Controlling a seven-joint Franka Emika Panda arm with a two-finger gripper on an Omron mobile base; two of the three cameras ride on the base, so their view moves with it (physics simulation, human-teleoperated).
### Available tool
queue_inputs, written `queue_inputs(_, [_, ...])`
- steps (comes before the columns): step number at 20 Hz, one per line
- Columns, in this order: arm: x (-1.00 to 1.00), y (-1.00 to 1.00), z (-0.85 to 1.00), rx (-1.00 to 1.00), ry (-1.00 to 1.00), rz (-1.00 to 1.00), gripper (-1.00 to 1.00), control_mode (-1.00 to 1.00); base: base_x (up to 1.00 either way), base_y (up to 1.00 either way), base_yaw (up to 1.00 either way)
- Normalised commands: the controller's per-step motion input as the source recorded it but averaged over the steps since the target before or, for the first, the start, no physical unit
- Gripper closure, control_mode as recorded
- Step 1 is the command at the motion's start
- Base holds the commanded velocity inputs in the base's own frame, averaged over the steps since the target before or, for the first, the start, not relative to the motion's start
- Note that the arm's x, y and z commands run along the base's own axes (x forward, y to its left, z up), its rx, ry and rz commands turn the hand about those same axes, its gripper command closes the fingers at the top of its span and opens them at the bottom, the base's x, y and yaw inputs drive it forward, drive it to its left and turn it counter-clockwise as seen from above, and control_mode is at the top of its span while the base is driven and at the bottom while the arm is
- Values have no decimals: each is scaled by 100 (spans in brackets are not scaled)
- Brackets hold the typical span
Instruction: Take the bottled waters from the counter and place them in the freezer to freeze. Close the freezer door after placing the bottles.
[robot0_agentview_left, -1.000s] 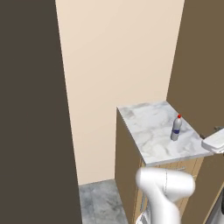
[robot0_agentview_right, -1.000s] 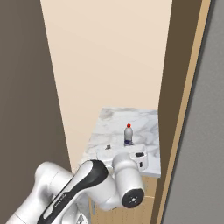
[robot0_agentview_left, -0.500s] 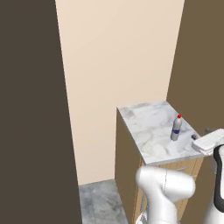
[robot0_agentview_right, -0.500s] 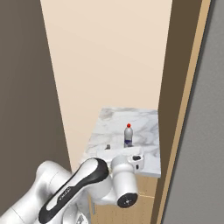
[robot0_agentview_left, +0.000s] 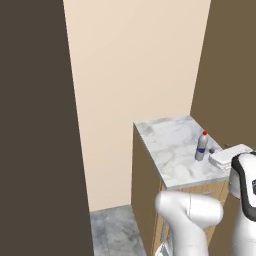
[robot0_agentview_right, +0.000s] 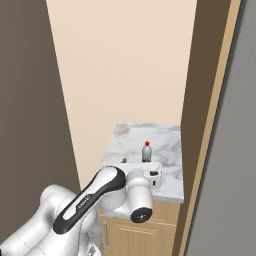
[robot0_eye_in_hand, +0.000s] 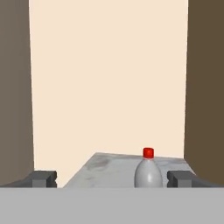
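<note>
Your arm has swung further in toward the counter (robot0_agentview_left: 170, 150) since a second ago. The gripper (robot0_eye_in_hand: 112, 178) stands wide open, holding nothing. The red-capped bottle (robot0_eye_in_hand: 148, 169) stands upright near the slab's right edge, ahead between the fingertips (robot0_eye_in_hand: 43, 178), bare marble to its left.

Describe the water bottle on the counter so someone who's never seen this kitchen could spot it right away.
Find the small marble counter against the cream wall, between dark tall panels. Toward its right front stands one upright clear bottle. Its red cap and blue label mark it out; nothing else on the marble stands upright.
</note>
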Motion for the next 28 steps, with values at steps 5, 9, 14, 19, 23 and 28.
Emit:
queue_inputs(5, [5,-38,-19,5,-1,0,-100,-100,0,0,0])
queue_inputs(9, [0,-32,-28,2,-1,0,-100,-100,0,0,0])
queue_inputs(14, [0,-4,-34,0,0,0,-100,-100,0,0,0])
queue_inputs(19, [0,0,-28,0,0,-1,-100,-100,0,0,0])
queue_inputs(23, [10,-2,-16,0,2,-4,-100,-100,0,0,0])
queue_inputs(28, [13,0,-13,0,8,-12,-100,-100,0,0,0])
